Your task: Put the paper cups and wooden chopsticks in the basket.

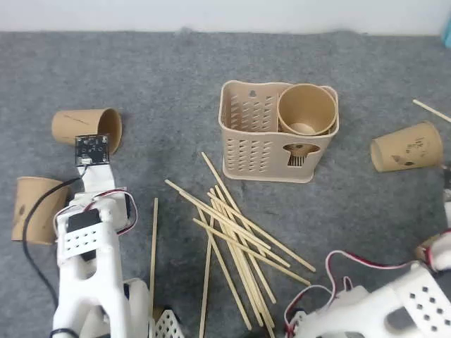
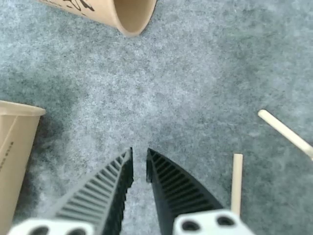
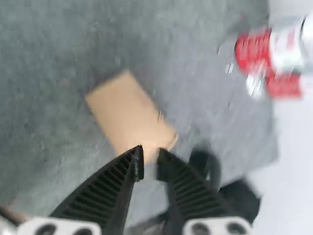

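Two paper cups are seen lying on their sides at the left of the grey table [image 1: 176,70]: a farther cup [image 1: 86,127] and a nearer cup [image 1: 34,209]. The left arm [image 1: 88,260] is held to the right of the nearer cup. The left claw [image 2: 139,152] is poised over bare table with its fingers drawn almost together and nothing gripped. Just right of that arm a single chopstick [image 1: 153,243] is laid pointing away from the arms. Further right, a loose heap of chopsticks [image 1: 239,246] is spread on the table, near the front of the basket [image 1: 257,144] but not in it. The basket is stood upright near the middle, and a third cup [image 1: 306,109] is set upright in its right compartment. A fourth cup [image 1: 406,146] is found on its side to the right of the basket, apart from it. One stray chopstick [image 1: 431,110] is seen at the far right edge. The right claw [image 3: 149,152] is held over the table just short of a lying cup, fingers nearly closed, clamped on nothing.
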Available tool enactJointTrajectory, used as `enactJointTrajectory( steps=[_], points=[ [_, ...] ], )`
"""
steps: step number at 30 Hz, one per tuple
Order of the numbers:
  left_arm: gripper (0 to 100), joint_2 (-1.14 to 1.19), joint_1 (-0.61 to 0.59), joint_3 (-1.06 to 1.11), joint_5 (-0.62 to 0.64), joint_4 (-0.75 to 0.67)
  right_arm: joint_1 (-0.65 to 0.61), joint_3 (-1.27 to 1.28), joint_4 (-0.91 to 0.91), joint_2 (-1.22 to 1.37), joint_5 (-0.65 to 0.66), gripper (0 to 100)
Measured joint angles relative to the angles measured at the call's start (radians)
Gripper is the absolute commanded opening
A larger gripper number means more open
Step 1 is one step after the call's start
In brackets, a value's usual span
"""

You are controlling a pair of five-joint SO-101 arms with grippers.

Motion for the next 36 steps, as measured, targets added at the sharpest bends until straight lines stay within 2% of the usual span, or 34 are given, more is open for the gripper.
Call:
enactJointTrajectory(
  steps=[5,14,18,22,29,34,36],
  points=[
    [4,0.0,-0.002,0.0,0.0,0.0,0.149,0.046,-0.008,-0.005,0.0,19.1],
    [4,0.0,0.0,0.0,0.0,0.0,0.192,0.42,-0.359,0.002,-0.002,19.1],
    [4,0.0,-0.003,0.0,0.0,0.0,0.195,0.539,-0.488,0.002,-0.081,19.1],
    [4,0.0,-0.002,0.0,0.0,0.0,0.199,0.62,-0.532,0.002,-0.169,18.8],
    [4,0.0,-0.002,0.0,0.0,0.0,0.175,0.687,-0.632,0.002,-0.397,17.8],
    [4,0.0,-0.003,0.0,0.0,0.0,0.129,0.692,-0.697,0.003,-0.448,1.9],
    [4,0.0,-0.002,0.0,0.0,0.0,0.092,0.695,-0.723,0.003,-0.451,1.6]
  ],
)
